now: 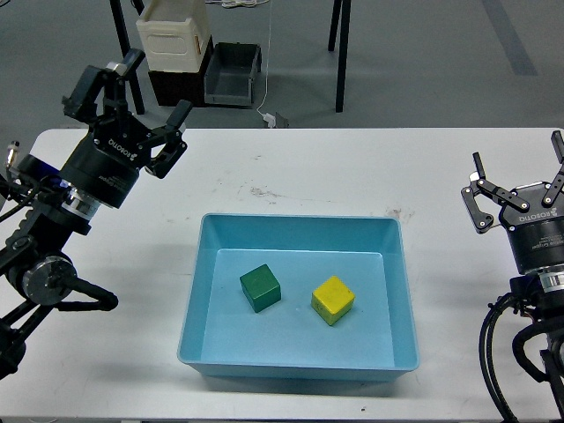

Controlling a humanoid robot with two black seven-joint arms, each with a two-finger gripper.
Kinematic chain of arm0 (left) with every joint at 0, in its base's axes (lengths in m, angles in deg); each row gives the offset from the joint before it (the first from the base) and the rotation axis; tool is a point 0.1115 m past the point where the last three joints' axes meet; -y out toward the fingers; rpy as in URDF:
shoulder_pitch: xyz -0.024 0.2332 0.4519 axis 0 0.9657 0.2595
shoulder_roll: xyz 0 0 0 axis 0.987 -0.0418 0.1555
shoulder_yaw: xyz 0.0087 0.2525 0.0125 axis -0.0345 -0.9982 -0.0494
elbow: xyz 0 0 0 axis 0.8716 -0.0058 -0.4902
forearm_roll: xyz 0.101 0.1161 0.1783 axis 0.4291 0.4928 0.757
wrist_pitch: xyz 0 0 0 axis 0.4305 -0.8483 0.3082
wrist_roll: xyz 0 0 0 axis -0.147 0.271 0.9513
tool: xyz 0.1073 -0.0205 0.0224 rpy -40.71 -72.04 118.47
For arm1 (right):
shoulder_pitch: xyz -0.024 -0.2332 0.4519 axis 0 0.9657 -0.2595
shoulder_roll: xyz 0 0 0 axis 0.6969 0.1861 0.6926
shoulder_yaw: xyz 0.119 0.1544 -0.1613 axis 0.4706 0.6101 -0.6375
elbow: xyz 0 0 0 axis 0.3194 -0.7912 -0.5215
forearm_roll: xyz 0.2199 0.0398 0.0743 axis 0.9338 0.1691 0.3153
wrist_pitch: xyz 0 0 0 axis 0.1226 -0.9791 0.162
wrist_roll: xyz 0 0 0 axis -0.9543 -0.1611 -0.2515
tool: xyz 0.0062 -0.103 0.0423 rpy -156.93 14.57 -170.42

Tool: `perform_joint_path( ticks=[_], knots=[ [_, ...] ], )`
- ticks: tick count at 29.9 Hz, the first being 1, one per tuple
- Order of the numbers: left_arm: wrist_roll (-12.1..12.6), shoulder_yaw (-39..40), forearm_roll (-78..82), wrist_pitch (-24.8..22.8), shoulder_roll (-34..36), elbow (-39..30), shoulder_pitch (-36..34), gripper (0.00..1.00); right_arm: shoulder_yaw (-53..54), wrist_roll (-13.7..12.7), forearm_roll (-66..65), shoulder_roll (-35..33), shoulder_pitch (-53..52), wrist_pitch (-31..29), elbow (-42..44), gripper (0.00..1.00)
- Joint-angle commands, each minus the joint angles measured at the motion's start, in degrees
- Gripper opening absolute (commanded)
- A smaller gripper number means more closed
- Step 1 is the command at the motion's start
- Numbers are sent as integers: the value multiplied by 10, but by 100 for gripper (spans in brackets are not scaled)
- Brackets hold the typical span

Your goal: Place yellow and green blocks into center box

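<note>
A green block (261, 288) and a yellow block (332, 300) lie side by side on the floor of the light blue box (398, 291) at the table's middle. My left gripper (128, 95) is raised at the upper left, well clear of the box, open and empty. My right gripper (520, 181) is raised at the right edge, open and empty.
The white table (291, 167) carries the box. Beyond its far edge stand a white container (174, 35), a dark bin (231, 75) and black table legs (339, 53) on the floor.
</note>
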State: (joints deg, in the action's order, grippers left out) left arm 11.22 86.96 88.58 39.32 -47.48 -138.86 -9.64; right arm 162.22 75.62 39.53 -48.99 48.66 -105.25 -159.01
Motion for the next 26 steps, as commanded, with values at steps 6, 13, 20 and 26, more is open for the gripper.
perform_joint_path(
  ticks=[6, 13, 20, 26],
  knots=[
    [0, 3, -262, -35, -9, -37, 84, 100, 35, -75, 107, 0, 67, 0, -28, 100],
    [0, 53, -327, -36, -65, -73, 170, 100, 40, -70, 136, 0, 98, 0, -34, 100],
    [0, 46, -328, -32, -78, -73, 185, 100, 42, -68, 133, 0, 102, -3, -30, 100],
    [0, 49, -329, -34, -85, -75, 200, 100, 42, -68, 133, 0, 103, -5, -29, 100]
  ],
)
